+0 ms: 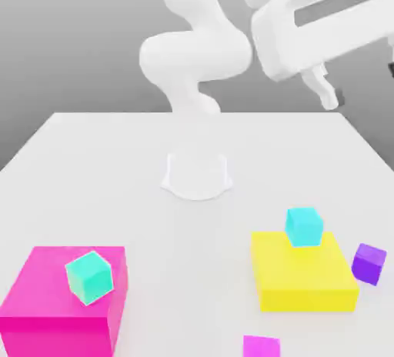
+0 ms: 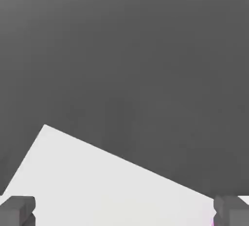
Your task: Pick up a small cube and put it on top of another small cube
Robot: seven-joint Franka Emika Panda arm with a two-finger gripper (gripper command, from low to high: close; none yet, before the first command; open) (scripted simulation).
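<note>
In the exterior view nothing carries a brand, label or writing; every block is plain. The white arm rises from its round base at the back of the white counter, and its hand hangs high at the upper right, well above everything, with one finger pointing down. It touches nothing and carries nothing.

The purple cube sits on the counter just beside the yellow block, on that block's right in the exterior view. The teal cube rests on top of the big magenta block at the view's lower left, turned at an angle to the block's edges. A cyan cube sits on the yellow block near its back edge. A small pink cube lies on the counter at the bottom edge, in front of the yellow block. The purple and teal cubes are well apart.

In the hand view the tool shows two grey fingertips, spread wide and released, with only bare counter between them. A corner of the counter stands against a dark grey background. No text is readable here either.
</note>
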